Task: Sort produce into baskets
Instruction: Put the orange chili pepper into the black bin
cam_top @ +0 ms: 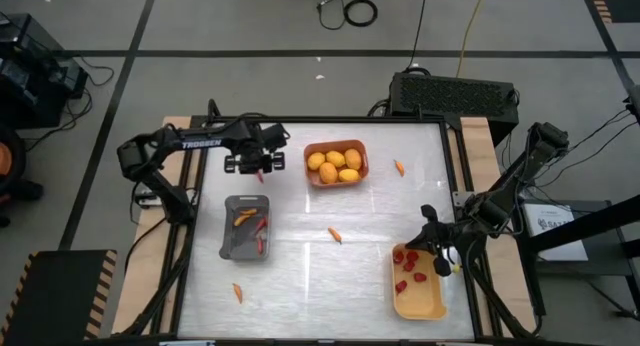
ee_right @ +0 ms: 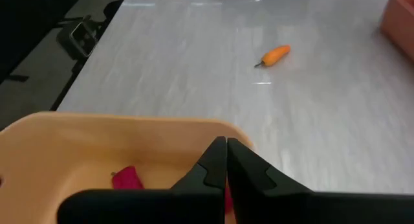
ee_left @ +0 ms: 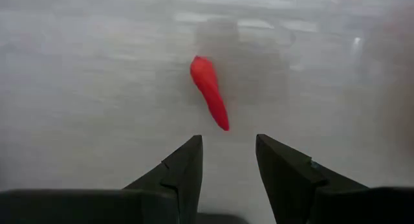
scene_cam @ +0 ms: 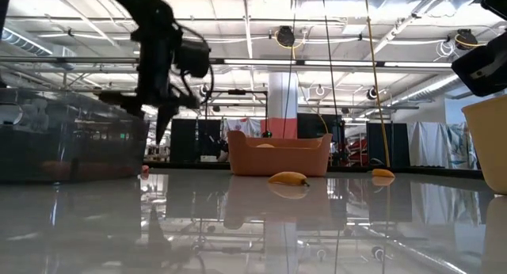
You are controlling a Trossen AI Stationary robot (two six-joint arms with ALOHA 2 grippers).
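Left hand (cam_top: 262,170) spread above red chili (ee_left: 209,91), worktop far-left | I centre fingers across its width, then lower | Right hand (ee_right: 226,160) pressed together over yellow basket (cam_top: 418,308)

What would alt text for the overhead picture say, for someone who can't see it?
Seen from above, the left end effector hangs over a red chili beside the orange basket of yellow fruits. The right end effector sits at the yellow basket.
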